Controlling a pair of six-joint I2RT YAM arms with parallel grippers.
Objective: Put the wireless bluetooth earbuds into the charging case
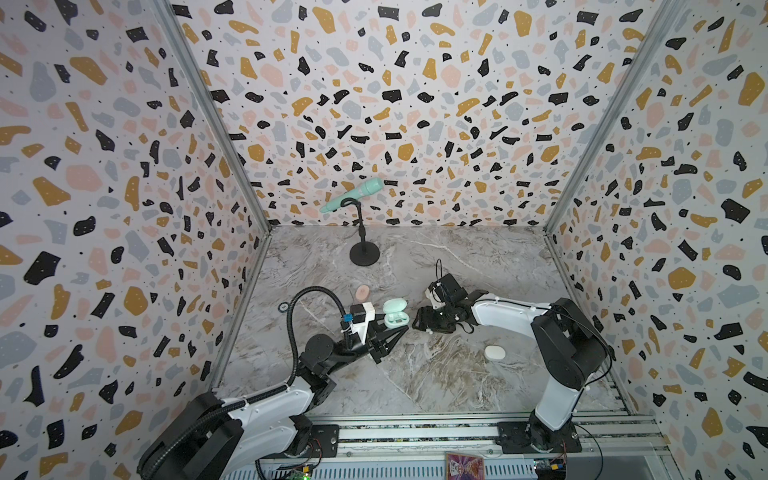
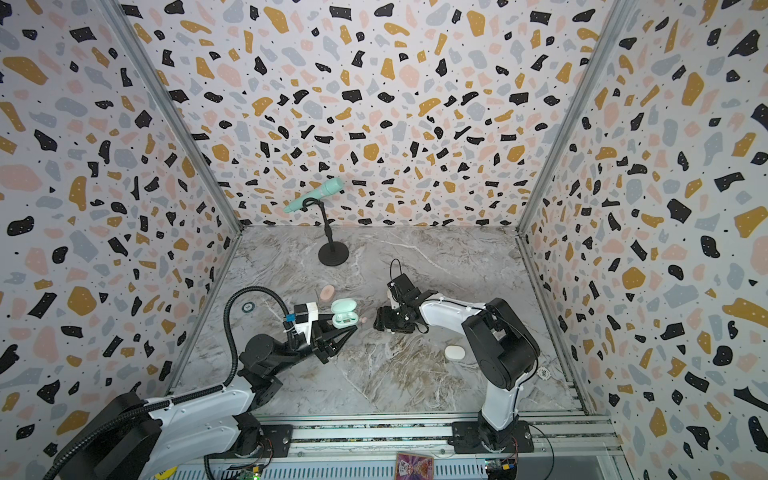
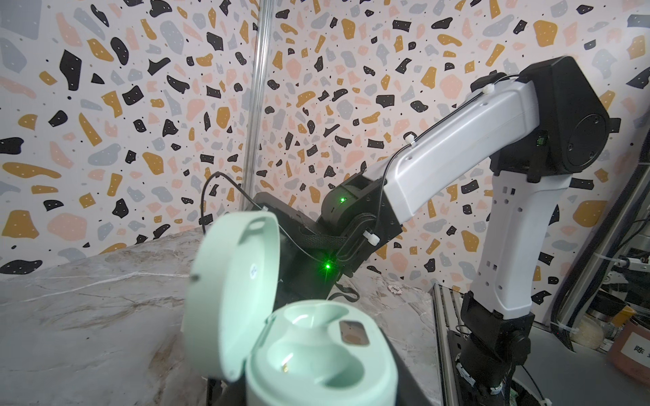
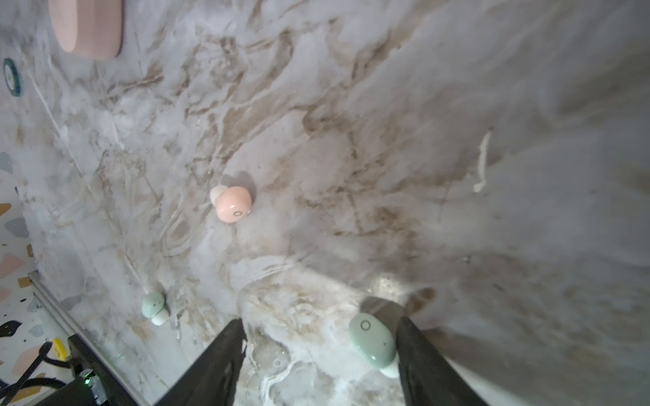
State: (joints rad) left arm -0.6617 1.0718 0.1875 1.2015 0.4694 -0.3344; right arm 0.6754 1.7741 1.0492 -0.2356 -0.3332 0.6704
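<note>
my left fingers (image 3: 413,388) clenched on the open mint case (image 3: 316,355), my right fingers (image 4: 218,365) spread wide, a mint bud (image 4: 373,342) touching one, marble table (image 4: 351,140), terrazzo walls (image 1: 374,104)

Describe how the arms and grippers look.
The left arm and right arm have white shells and black joints. A ribbed black hose arcs along the left; a thin black cable runs along the right. The left gripper and right gripper have tapered black fingers.

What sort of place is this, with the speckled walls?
Probably a staged robot test booth: two robot arms bolted to a metal rail, speckled wall panels boxing in a marble-look tabletop.
</note>
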